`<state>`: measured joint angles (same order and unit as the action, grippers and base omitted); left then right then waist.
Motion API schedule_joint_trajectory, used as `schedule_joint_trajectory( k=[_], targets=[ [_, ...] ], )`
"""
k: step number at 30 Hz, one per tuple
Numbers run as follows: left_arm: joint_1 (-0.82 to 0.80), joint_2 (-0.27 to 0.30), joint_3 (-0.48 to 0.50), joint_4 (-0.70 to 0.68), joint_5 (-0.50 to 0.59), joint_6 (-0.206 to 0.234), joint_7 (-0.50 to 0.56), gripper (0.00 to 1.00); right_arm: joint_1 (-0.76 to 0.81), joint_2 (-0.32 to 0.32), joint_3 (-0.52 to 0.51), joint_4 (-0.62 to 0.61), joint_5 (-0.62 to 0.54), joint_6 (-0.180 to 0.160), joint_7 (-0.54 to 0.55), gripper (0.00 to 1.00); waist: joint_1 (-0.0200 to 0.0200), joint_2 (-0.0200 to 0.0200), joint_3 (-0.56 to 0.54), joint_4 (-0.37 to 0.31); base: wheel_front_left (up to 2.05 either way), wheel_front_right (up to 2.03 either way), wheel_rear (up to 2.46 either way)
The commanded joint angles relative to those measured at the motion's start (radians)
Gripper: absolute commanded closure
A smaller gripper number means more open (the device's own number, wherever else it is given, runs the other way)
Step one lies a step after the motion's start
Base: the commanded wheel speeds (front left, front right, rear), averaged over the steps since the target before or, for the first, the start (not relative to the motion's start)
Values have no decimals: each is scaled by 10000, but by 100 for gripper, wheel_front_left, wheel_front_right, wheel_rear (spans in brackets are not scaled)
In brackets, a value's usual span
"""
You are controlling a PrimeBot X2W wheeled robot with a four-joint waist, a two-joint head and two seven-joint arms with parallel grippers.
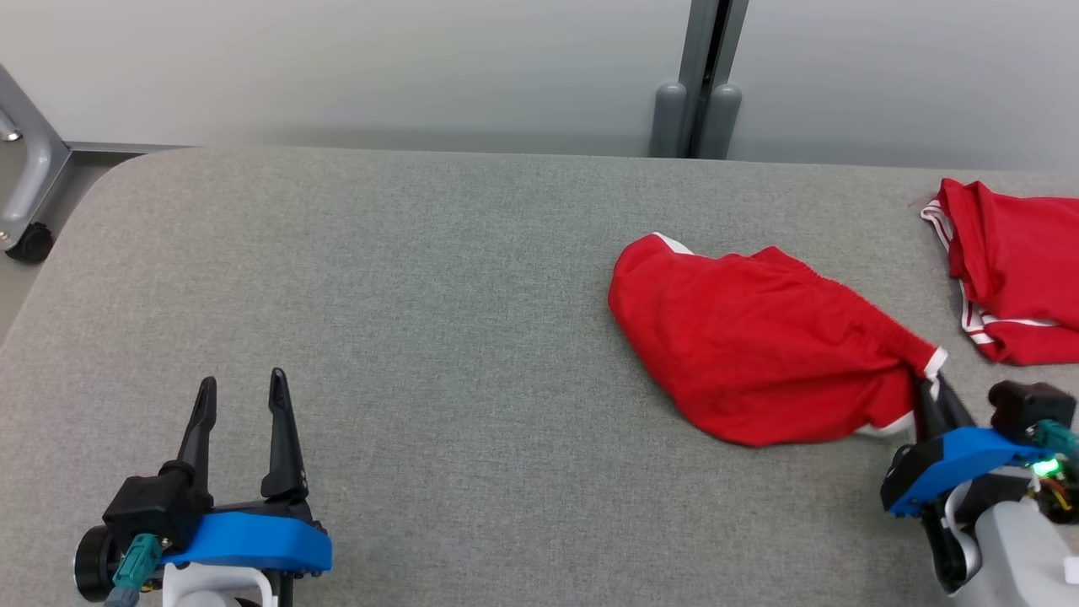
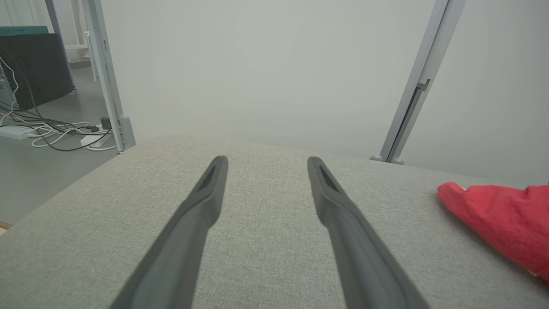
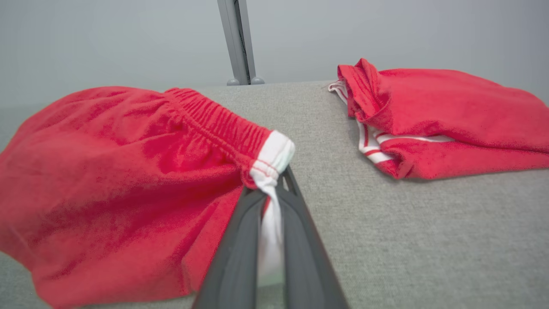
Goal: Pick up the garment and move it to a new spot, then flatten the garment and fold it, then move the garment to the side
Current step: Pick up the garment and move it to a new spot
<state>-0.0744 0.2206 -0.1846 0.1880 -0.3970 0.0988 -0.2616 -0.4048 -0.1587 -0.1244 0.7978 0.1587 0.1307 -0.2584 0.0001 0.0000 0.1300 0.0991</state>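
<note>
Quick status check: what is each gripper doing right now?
Left gripper: open, holding nothing.
Right gripper: shut on the white-trimmed corner of the red shorts.
</note>
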Motion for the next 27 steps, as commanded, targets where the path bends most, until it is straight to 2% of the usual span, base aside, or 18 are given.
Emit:
schedule_joint_trajectory(
  k=[1,6,11,18,27],
  targets=[
    [29,11,23,-27,34,-25,-43,0,-8,-42,-34,-125,-76,2,-56,100,-1,0,-5,-6,0,0,0],
    [30,-32,50,28,31,-84,-45,0,90,198,188,-1208,-104,2,-31,100,-1,0,-87,27,0,0,0],
    [46,-112,18,82,66,-121,-44,0,121,604,1175,-2342,-178,2,359,100,-1,0,-195,230,0,0,0],
    [62,-221,50,111,91,-186,-44,0,83,1013,3360,-3274,76,2,1038,100,-1,0,-194,674,0,0,0],
    [-188,-467,11,301,109,-301,-44,0,-139,1066,6730,-2740,1280,2,1178,100,-1,0,6,1360,0,0,0]
  ],
)
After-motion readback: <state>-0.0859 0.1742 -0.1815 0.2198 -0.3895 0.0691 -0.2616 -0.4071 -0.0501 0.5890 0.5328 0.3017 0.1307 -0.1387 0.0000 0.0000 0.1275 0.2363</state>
